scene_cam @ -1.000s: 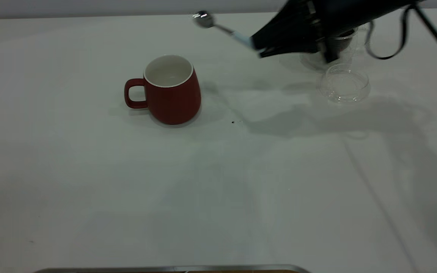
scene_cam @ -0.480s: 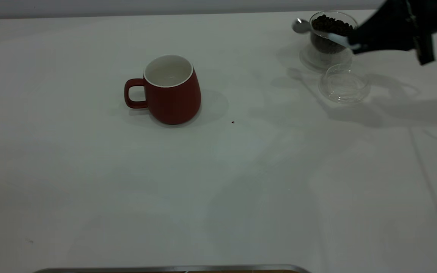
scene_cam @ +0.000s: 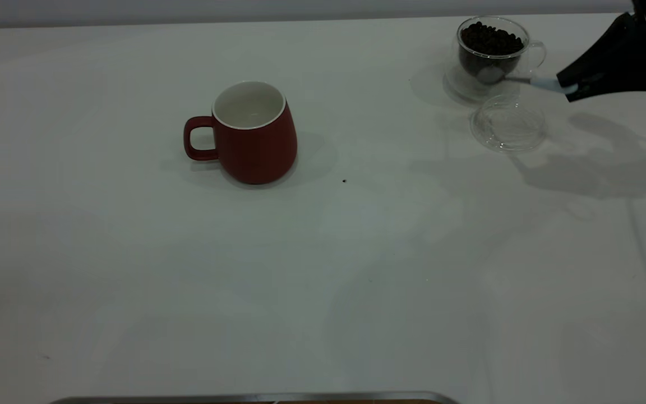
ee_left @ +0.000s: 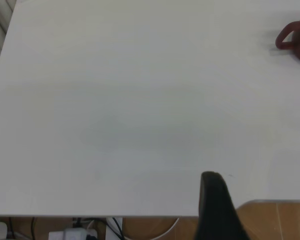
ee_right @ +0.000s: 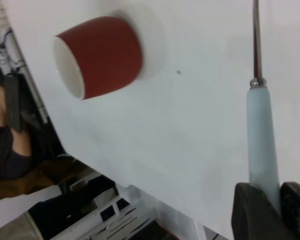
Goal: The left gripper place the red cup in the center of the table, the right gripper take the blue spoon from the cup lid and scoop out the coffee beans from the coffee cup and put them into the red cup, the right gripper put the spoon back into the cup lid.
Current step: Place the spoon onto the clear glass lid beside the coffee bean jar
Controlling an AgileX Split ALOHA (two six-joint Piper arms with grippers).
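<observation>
Right claw (scene_cam: 568, 90), at the upper right of the exterior frame, is clamped on the pale handle of the blue spoon (scene_cam: 544, 83); the spoon's bowl hovers in front of the coffee cup (scene_cam: 488, 53), which holds coffee beans (scene_cam: 490, 38). The cup lid (scene_cam: 508, 129) sits bare just below. The red cup (scene_cam: 255, 134) stands upright, left of centre on the worktop (scene_cam: 323, 269). The left claw is wide open.

Dim, even overhead light throws soft grey shadows across the table (scene_cam: 132, 280), without glare.
</observation>
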